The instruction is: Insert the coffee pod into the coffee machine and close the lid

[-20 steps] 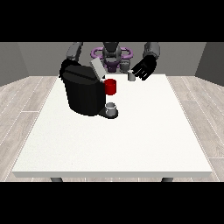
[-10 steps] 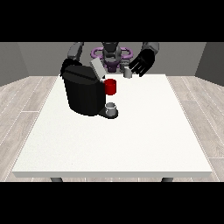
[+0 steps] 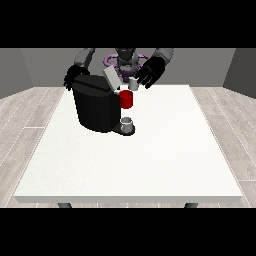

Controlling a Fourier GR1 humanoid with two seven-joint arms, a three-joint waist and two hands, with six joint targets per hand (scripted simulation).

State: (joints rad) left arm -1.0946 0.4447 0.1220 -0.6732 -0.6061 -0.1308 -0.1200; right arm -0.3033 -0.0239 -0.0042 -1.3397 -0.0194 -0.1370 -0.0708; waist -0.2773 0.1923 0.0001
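The black coffee machine (image 3: 96, 107) stands on the table's far left half. Its grey lid (image 3: 110, 78) is tilted up and open, and its front has a red part (image 3: 126, 99). A small grey cup (image 3: 127, 122) sits on the drip tray below. The hand at the view's right (image 3: 151, 71) holds the small grey coffee pod (image 3: 133, 84) in its fingertips, in the air just right of the open lid and above the red part. The hand at the view's left (image 3: 73, 78) is at the machine's far top corner, partly hidden by it.
The white table (image 3: 150, 160) stretches wide towards the camera in front of the machine. The robot's torso (image 3: 126, 59) stands behind the far edge, close to the machine and both arms.
The hand at the view's right has carried the pod leftwards, from right of the machine to just beside the open lid. The machine and the cup have stayed put; the other hand has shifted slightly outward.
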